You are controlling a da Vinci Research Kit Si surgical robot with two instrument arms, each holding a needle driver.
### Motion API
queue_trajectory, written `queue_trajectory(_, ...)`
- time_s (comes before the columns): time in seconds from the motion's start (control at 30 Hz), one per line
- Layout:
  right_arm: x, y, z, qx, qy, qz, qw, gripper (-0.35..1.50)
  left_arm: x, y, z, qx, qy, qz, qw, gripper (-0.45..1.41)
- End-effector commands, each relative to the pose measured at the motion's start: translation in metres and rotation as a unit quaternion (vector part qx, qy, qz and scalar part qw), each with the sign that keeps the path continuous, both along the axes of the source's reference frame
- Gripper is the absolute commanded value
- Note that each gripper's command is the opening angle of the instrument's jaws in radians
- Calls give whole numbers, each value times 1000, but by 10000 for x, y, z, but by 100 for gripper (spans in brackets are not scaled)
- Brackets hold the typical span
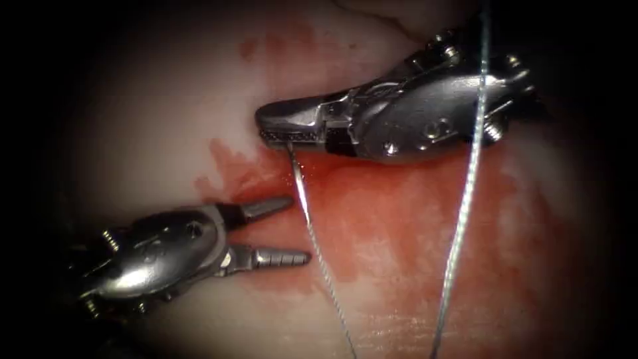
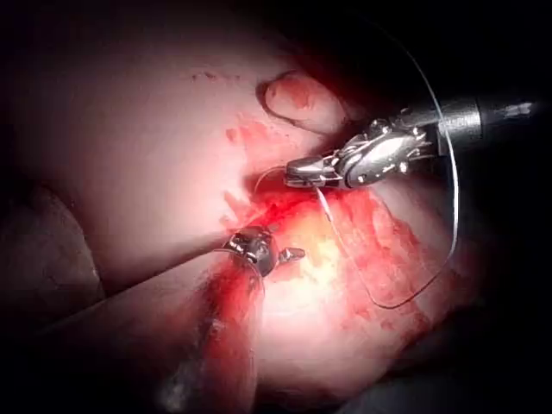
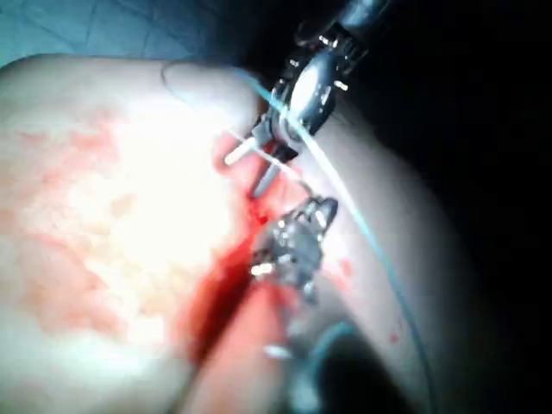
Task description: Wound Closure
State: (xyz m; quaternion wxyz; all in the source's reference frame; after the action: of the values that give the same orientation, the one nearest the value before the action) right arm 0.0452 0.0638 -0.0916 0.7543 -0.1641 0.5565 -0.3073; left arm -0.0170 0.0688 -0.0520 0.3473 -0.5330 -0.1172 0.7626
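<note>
Two tools sit over the tissue [image 1: 153, 100], and both are by the big patch of red fluid [image 1: 399, 219]. Nearest, at the left edge of the red fluid, is the left tool [image 1: 298, 228]. Its two jaws are spread wide apart and there is nothing between them. Its tips hang just over the wet red edge. Across the red fluid run two lines of thread [image 1: 319, 252]. One goes up the middle of the patch to the right tool, and the other line [image 1: 465, 193] goes up the right part of the patch and passes in front of that tool's body. Farther back, at the top edge of the red fluid, is the right tool [image 1: 266, 129]. Its jaws are pressed together and pinch the needle near their tips. The bit of needle just under the jaws looks smooth and shiny.
</note>
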Motion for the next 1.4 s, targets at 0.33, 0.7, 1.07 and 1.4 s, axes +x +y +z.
queue_trajectory(0.33, 4, 1, 17, 28, -7, 5, 1000, -35, -7, 1, 5, -2, 0, 0, 1000, 61)
queue_trajectory(0.7, -2, 1, 35, 75, -24, 15, 997, -35, -9, -1, 6, -2, 4, 0, 1000, 61)
queue_trajectory(1.07, -2, 6, 25, 87, -13, 22, 996, -35, -9, -2, 7, -2, 6, 0, 1000, 61)
queue_trajectory(1.4, -2, -2, 40, 101, -29, 13, 994, -35, -9, -3, 6, -1, 8, 2, 1000, 61)
